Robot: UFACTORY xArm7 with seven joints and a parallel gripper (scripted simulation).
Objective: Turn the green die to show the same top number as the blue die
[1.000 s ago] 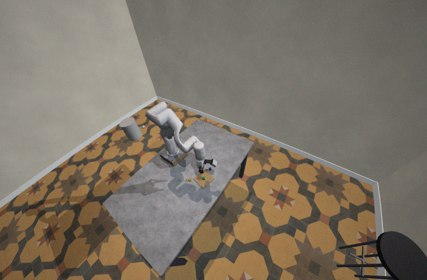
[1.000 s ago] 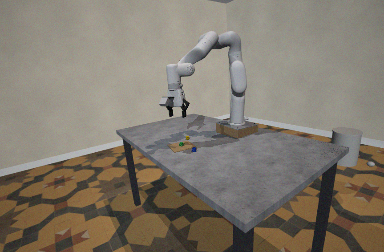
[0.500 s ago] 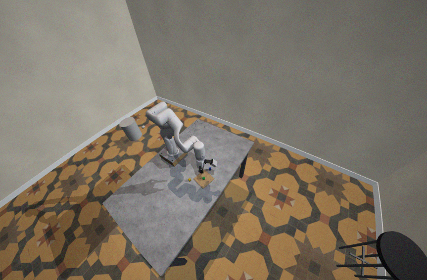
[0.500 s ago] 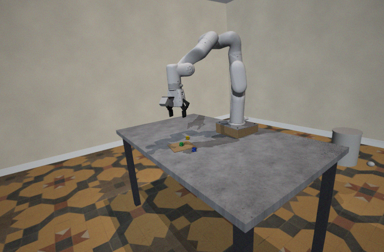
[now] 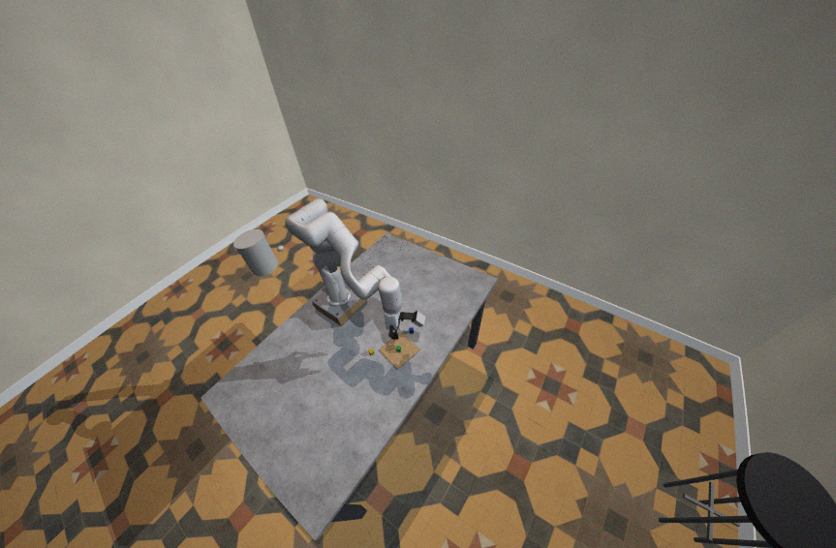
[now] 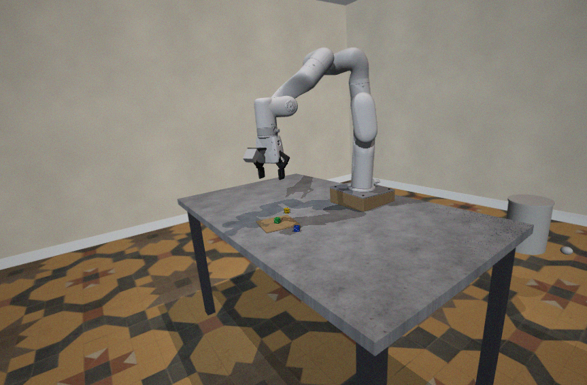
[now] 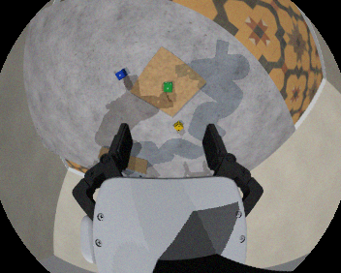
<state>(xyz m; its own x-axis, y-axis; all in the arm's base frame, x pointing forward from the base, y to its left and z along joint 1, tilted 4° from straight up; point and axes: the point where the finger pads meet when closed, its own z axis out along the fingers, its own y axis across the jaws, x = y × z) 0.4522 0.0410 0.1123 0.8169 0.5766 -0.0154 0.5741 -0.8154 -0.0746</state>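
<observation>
The green die (image 7: pixel 169 86) lies flat near the middle of the tan mat (image 7: pixel 169 80); it also shows in the exterior view (image 6: pixel 277 220) and the top view (image 5: pixel 398 349). The blue die (image 7: pixel 120 74) lies on the table just off the mat's edge, also seen in the side view (image 6: pixel 296 228). The yellow die (image 7: pixel 178 127) (image 6: pixel 286 210) lies on the table beside the mat. My gripper (image 6: pixel 270 172) (image 7: pixel 168 133) hangs high above the table, open and empty, well clear of the dice. The dice's pips are too small to read.
The arm's wooden base block (image 6: pixel 361 196) stands on the table behind the mat. The mat (image 6: pixel 278 224) lies near the table's near edge. A grey cylinder (image 6: pixel 529 223) and a small white ball (image 6: pixel 566 249) are on the floor; a black stool (image 5: pixel 790 500) stands apart.
</observation>
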